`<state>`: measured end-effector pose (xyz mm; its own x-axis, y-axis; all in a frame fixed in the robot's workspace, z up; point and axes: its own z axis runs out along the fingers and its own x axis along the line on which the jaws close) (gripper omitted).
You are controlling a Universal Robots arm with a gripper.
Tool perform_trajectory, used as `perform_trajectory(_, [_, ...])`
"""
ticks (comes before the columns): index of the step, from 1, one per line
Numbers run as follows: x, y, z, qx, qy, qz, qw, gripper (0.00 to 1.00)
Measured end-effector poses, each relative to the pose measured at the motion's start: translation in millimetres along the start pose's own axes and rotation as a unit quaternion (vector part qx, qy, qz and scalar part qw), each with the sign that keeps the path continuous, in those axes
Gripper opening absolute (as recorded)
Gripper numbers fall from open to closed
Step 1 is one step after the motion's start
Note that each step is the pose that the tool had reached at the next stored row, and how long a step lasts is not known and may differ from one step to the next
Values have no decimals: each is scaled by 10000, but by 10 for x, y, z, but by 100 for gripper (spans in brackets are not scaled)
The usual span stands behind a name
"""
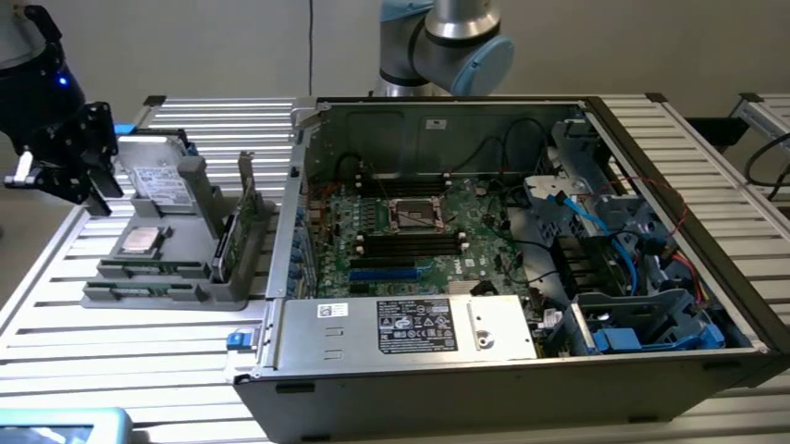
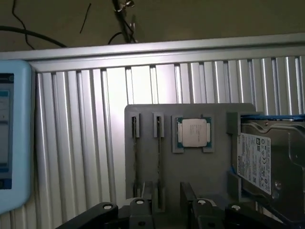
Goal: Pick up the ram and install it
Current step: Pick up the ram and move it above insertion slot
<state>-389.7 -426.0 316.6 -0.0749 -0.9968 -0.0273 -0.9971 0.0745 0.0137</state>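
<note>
We find the gripper point(image 2: 167, 203) poised above the grey holder point(image 2: 214, 181). Its two black fingers point(image 2: 187, 198) stand apart with bare holder surface between them, and it grips nothing. In the exterior view it hangs over the end of the holder at the exterior view's left, well apart from the open computer case point(image 1: 494, 407).

The holder rests on the slatted aluminium table point(image 2: 86, 143). We locate the first ram stick point(image 2: 157, 157) standing on edge in a narrow slot of the holder, just beside the CPU point(image 2: 194, 132), which lies flat in its own recess. The second ram stick point(image 2: 135, 152) stands on edge in the parallel slot, on the far side of the first from the CPU. Neither stick is touched, and the first lies nearer to the fingers. A hard drive point(image 2: 259, 164) with a white label occupies the compartment on the other side of the CPU. A light-blue device point(image 2: 14, 133) lies on the table, apart from the holder.

Inside the case, the motherboard point(image 1: 370, 236) lies flat. Long black slots point(image 1: 408, 243) run on either side of the central processor socket point(image 1: 417, 215). Blue slots point(image 1: 383, 274) lie closer to the labelled power supply point(image 1: 408, 328). None of these slots is occupied
</note>
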Motion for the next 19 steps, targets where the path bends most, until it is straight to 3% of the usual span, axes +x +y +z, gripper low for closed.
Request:
perform_trajectory(5, [20,-1,40,-2,13,-94,10000,36])
perform_trajectory(13, [97,-9,95,3,86,-98,9999,36])
perform_trajectory(19, [173,-24,155,4,98,-104,9999,36])
